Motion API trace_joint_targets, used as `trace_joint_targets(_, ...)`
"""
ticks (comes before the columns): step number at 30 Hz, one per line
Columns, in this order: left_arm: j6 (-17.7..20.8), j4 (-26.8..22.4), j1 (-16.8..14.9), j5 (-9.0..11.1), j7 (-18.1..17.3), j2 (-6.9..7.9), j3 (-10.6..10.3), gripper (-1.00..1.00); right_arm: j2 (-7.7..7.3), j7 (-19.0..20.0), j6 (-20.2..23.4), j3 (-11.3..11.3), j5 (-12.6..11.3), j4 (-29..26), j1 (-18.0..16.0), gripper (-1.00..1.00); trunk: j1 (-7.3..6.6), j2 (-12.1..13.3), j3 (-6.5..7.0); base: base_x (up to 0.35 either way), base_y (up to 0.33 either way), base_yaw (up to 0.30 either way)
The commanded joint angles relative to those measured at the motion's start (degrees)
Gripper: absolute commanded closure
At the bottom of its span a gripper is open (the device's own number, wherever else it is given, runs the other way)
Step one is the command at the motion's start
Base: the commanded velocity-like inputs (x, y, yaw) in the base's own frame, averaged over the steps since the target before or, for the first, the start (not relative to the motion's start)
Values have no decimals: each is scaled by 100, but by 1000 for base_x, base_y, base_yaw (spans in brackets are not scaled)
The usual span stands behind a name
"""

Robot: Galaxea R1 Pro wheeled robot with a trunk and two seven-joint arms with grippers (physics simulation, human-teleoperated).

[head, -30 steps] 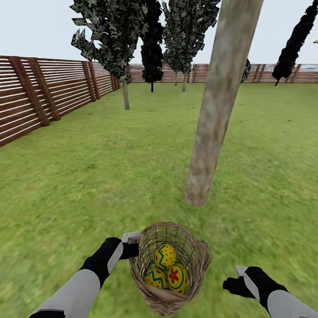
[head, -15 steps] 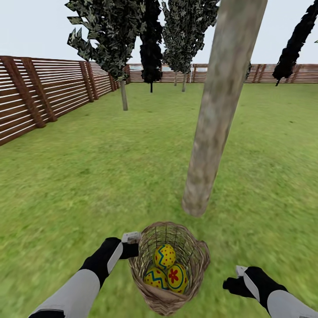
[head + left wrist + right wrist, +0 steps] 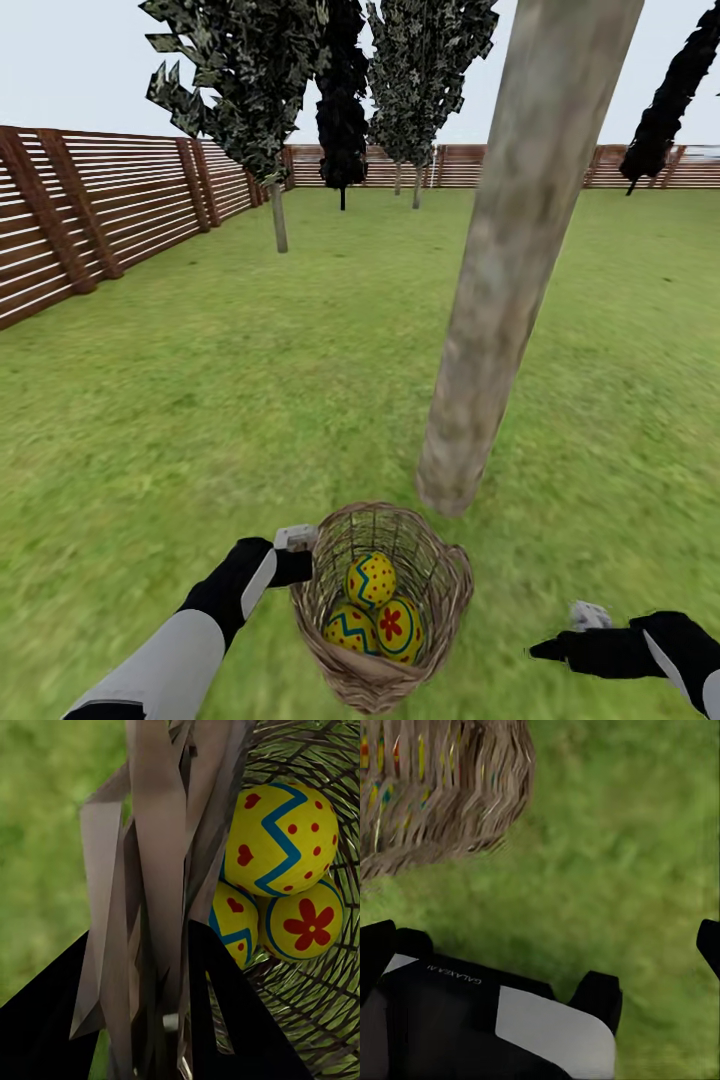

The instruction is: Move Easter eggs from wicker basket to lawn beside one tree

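While the left gripper point(image 3: 296, 553) stays clamped on the wicker basket point(image 3: 445, 590), the right gripper point(image 3: 560, 645) has swung outward.

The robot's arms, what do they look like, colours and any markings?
Both forearms are pale grey-white, ending in black wrists. The left claw and the right claw have small light grey fingertip pieces. In the right wrist view, the black housing carries small white lettering and a pale grey panel. No cables are visible.

You see three yellow Easter eggs point(image 3: 375, 608) with red dots, blue zigzags and a red flower, inside the round brown wicker basket point(image 3: 440, 590) on green grass point(image 3: 200, 400).
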Motion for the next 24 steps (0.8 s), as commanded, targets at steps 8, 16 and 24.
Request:
trace_joint_targets(8,16,-12,-2,96,8,28,20,100,-845,2082,-2377,-63,-32,836,360,-100,3,-2,-5,333,0,0)
trace_joint_targets(16,-20,-8,-2,96,8,23,20,100,-1247,3854,-1524,-609,-454,172,352,-100,3,-2,-5,333,0,0)
trace_joint_targets(24,-37,-13,-2,96,8,33,27,100,-1224,3854,-1486,-599,-451,161,352,-100,3,-2,-5,87,0,69)
